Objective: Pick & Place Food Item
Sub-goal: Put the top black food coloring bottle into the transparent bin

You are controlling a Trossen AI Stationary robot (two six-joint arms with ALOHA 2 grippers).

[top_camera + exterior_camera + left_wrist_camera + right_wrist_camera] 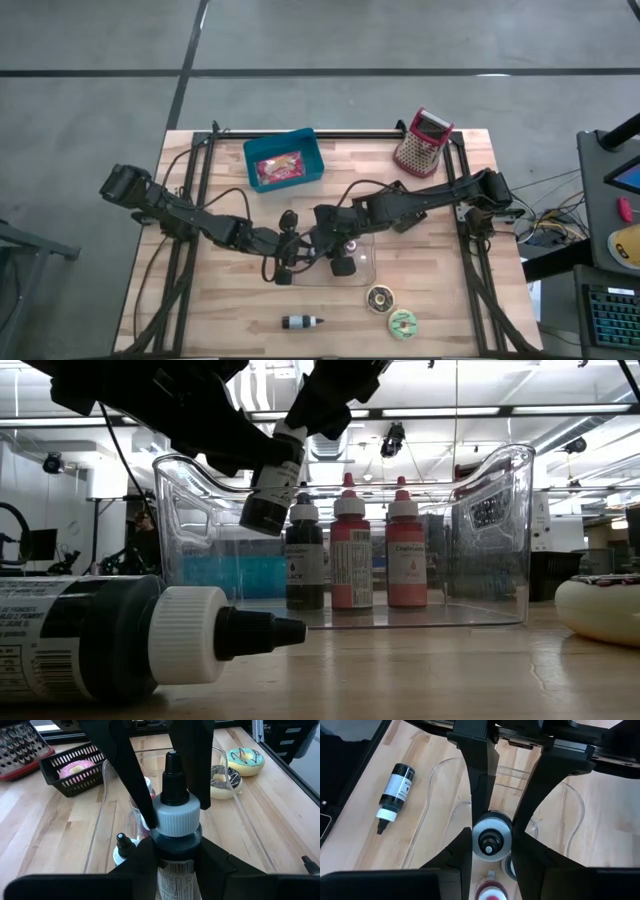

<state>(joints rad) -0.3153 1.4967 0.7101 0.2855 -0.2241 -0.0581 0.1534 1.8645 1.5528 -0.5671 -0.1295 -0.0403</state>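
Wooden desk [200, 290] carries a clear bin [500, 540], above which both tools, left tool [172, 851] and right tool [490, 842], pinch one dark bottle [175, 827]; it looks light, rigid and slick, best gripped round the body, below the ribbed white cap

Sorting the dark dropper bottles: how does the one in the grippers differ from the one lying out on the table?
The held bottle is off the table, tilted over the clear bin, with both the left gripper and the right gripper shut on it. The loose bottle lies flat on its side, untouched, outside the bin. Both are dark with white collars and black tips.
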